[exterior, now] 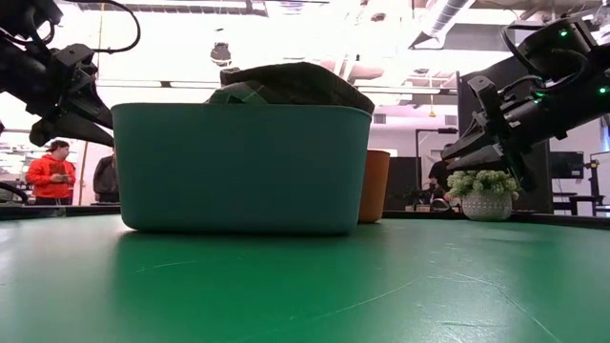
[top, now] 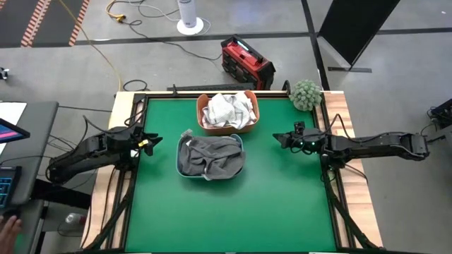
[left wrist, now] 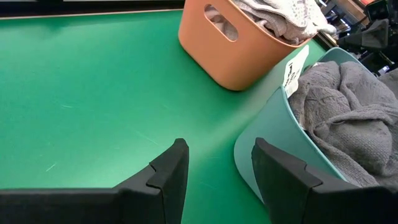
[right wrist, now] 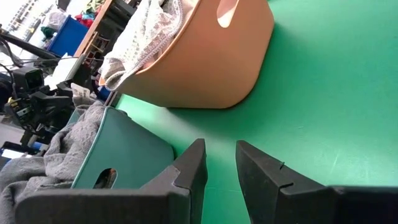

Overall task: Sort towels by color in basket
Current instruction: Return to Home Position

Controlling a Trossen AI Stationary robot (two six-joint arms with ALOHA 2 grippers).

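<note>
Both pincers are released and empty: left pincer (top: 151,142) at mid-left, right pincer (top: 277,137) at mid-right, parked clear of the bins. White towels (top: 227,108) fill the orange bin (top: 226,131) and grey towels (top: 210,155) the teal bin (exterior: 238,171) at centre, so I judge sorting finished.

in the low view the teal bin (exterior: 240,167) hides nearly all of the orange bin (exterior: 374,186) behind it, the heaped grey towels (top: 210,155) and white towels (top: 227,111) cover whatever lies deeper in the 2 bins, and the person (exterior: 50,176) beyond the far edge of the table (exterior: 305,286) is small but plain to see.
</note>
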